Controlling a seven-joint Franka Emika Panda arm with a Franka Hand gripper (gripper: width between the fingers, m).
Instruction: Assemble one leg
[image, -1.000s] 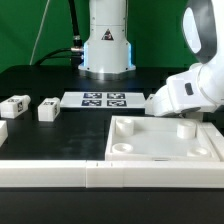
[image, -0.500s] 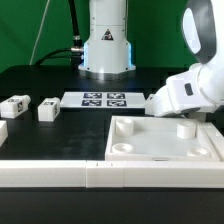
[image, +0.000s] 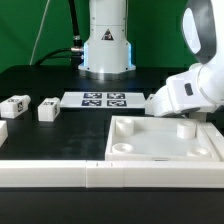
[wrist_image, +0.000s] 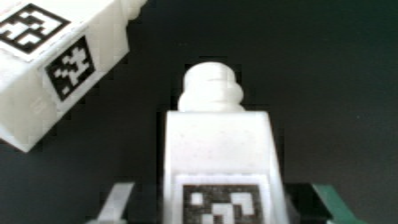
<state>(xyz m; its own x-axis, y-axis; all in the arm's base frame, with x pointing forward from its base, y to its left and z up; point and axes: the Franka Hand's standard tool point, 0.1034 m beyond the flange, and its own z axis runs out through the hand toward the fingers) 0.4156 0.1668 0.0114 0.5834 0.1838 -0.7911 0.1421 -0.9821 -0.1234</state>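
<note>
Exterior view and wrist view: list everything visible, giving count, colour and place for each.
loose legs: two, white with tags, exterior view's left.
cut-off piece: one, white, at that left edge.
held leg: one, white, tagged, in the gripper.
tagged block: one, white, near the held leg.
tabletop: one, white, exterior view's right.
marker board: one, white, centre.
rail: two joined lengths, white, front.
table: one, black.
arm base: one, white, back.
gripper: one, white, shut on the held leg.
</note>
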